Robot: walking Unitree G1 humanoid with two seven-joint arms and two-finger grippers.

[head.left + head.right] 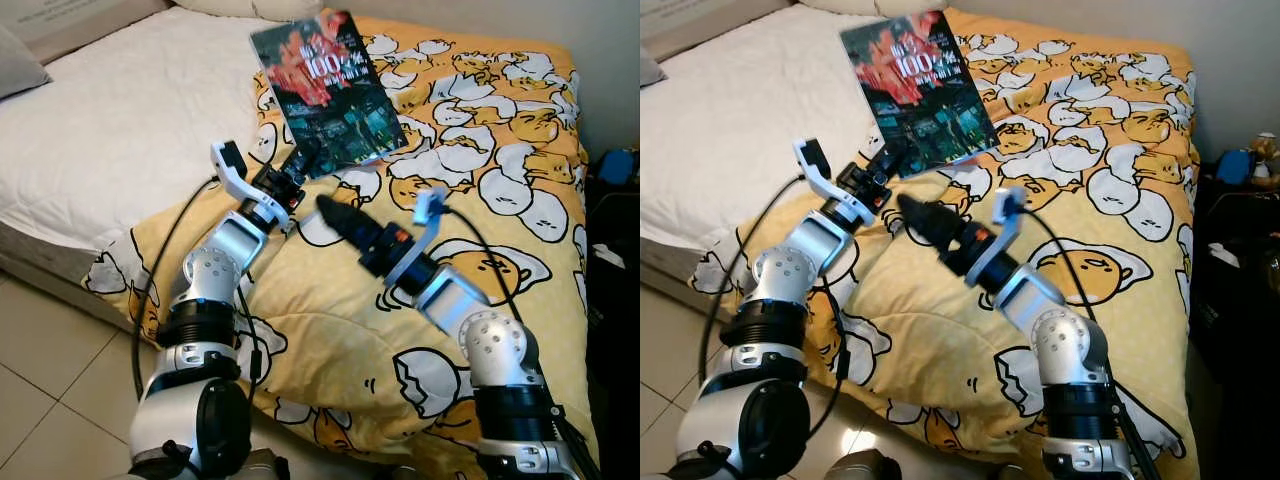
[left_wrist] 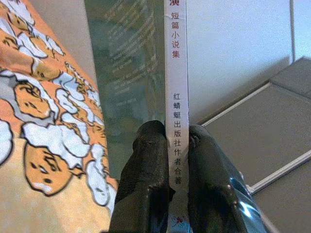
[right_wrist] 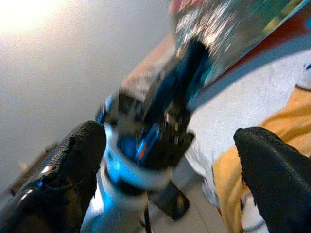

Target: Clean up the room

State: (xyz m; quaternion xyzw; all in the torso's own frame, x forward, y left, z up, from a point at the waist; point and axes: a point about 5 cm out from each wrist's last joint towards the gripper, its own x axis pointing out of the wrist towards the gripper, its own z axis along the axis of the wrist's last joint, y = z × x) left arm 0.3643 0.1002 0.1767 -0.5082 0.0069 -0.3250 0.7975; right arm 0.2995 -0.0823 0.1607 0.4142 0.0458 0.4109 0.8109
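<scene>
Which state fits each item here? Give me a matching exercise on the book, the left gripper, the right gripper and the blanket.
Column 1:
1. book
2. left gripper
3. right gripper
4. blanket

Column 2:
A. open, holding nothing
B. yellow with egg cartoons, spread on the bed
C. lifted above the bed, pinched at its spine
D. shut on the spine

Pairs: 1-C, 2-D, 3-A, 4-B
</scene>
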